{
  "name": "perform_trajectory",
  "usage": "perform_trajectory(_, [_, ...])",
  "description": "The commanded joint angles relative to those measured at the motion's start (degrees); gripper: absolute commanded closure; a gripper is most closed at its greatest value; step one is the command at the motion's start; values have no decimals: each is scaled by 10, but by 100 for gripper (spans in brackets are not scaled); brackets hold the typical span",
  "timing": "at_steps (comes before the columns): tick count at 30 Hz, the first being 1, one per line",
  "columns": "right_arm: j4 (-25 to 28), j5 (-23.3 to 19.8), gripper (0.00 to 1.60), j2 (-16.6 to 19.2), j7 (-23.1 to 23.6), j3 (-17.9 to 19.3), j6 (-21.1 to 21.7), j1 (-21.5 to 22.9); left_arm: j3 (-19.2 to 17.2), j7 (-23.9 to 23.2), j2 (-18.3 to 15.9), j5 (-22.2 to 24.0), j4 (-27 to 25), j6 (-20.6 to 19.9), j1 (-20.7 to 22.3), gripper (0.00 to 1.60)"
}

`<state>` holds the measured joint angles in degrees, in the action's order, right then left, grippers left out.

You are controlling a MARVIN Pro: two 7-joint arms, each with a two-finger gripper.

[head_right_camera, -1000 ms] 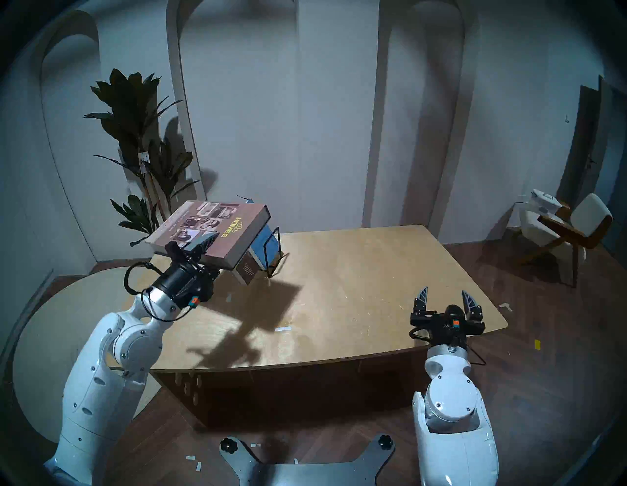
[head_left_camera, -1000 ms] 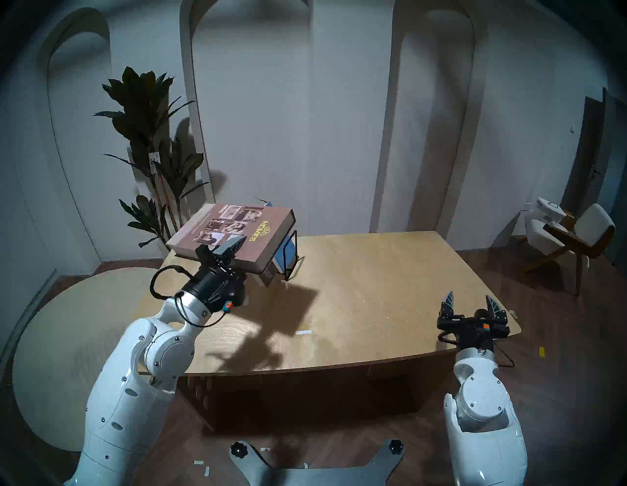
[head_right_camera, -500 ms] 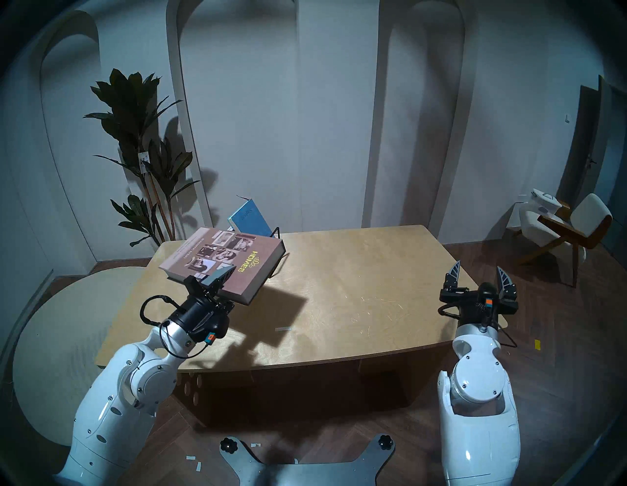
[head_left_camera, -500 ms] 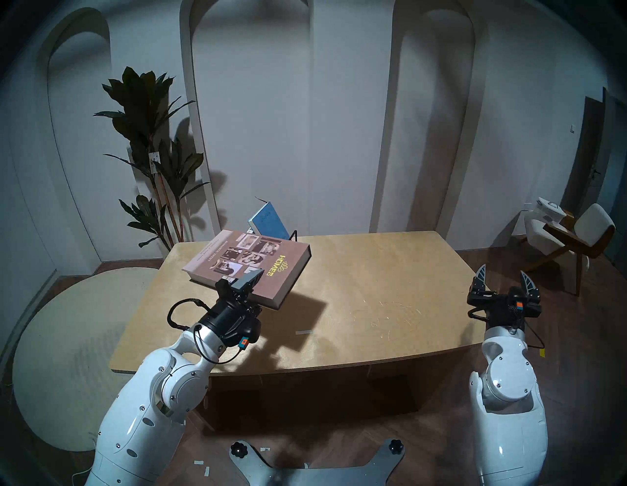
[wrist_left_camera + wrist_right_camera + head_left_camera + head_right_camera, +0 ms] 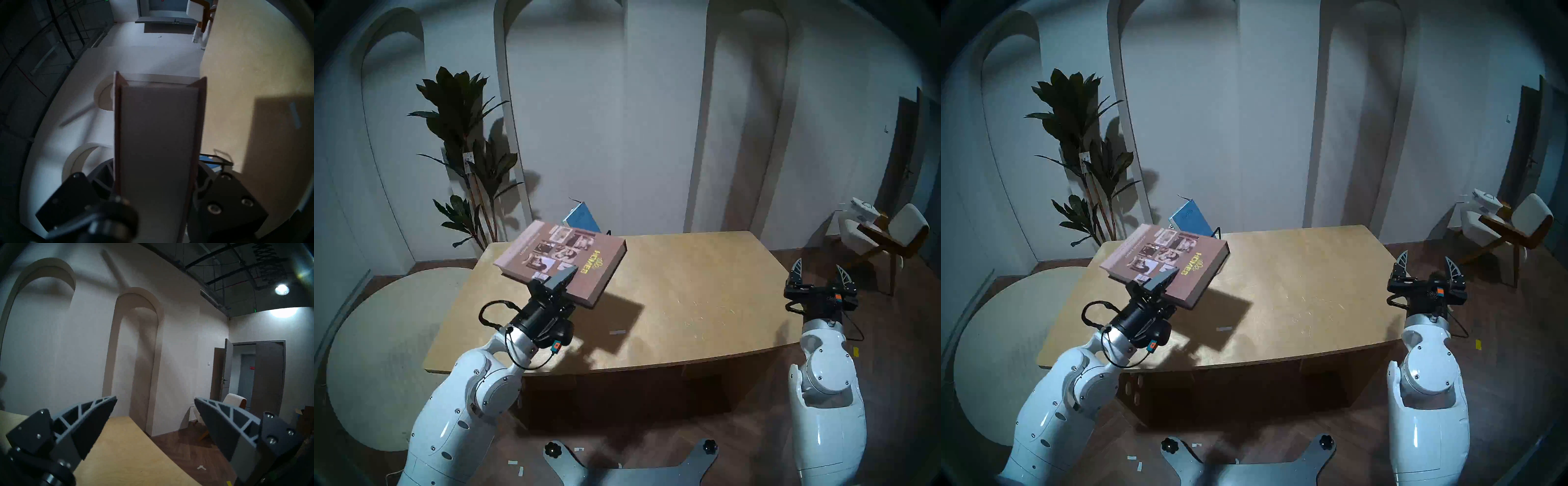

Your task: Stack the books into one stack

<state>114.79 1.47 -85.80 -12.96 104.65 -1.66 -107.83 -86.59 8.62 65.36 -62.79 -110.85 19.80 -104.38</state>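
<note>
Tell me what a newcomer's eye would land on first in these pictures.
The big mauve-brown HOMES book, held tilted above the table's far-left part, clamped at its near edge by the left tool. Behind it, a thin blue book leans upright at the table's back edge. The right tool hangs open and empty off the table's right end.

The large "HOMES" book is held above the far-left part of the worktop, gripped at its near edge by the left pincer. Behind it, a thin book is propped in a wire rack. The right pincer is placed off the worktop's right edge.
</note>
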Motion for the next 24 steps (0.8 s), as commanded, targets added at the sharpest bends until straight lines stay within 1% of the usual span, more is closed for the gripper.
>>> perform_trajectory(1, [0,6,0,-4,0,-18,-4,6,-37,33,-8,6,-64,6,34,160])
perform_trajectory(2, [-1,9,0,-4,-2,-20,-5,6,-46,27,-17,4,-70,7,24,160])
perform_trajectory(3, [0,10,0,-5,-3,-21,-6,5,-57,18,-27,-11,-85,-1,4,160])
perform_trajectory(5, [1,13,0,-7,-5,-24,-9,2,-74,0,-40,-18,-95,-7,-23,160])
perform_trajectory(7, [0,17,0,-8,-7,-26,-14,1,-93,-9,-48,-21,-102,-9,-45,160])
perform_trajectory(9, [-2,20,0,-9,-9,-28,-17,2,-106,-16,-51,-20,-105,-6,-55,160])
perform_trajectory(10, [-4,18,0,-12,-12,-28,-19,4,-114,-22,-57,-33,-111,-5,-65,160])
perform_trajectory(13, [-3,16,0,-13,-15,-28,-22,9,-124,-58,-53,-25,-109,8,-80,160])
perform_trajectory(15, [-1,16,0,-12,-16,-29,-23,12,-129,-71,-53,-39,-109,13,-96,160])
perform_trajectory(17, [0,16,0,-10,-17,-28,-25,16,-136,-88,-46,-31,-110,18,-111,160])
perform_trajectory(20, [2,18,0,-9,-21,-27,-29,20,-155,-102,-39,-38,-123,18,-141,160])
perform_trajectory(21, [3,19,0,-6,-20,-27,-31,21,-161,-104,-33,-41,-125,18,-144,160])
perform_trajectory(24, [6,19,0,-6,-19,-28,-32,21,-193,-105,-26,-50,-145,11,-167,160])
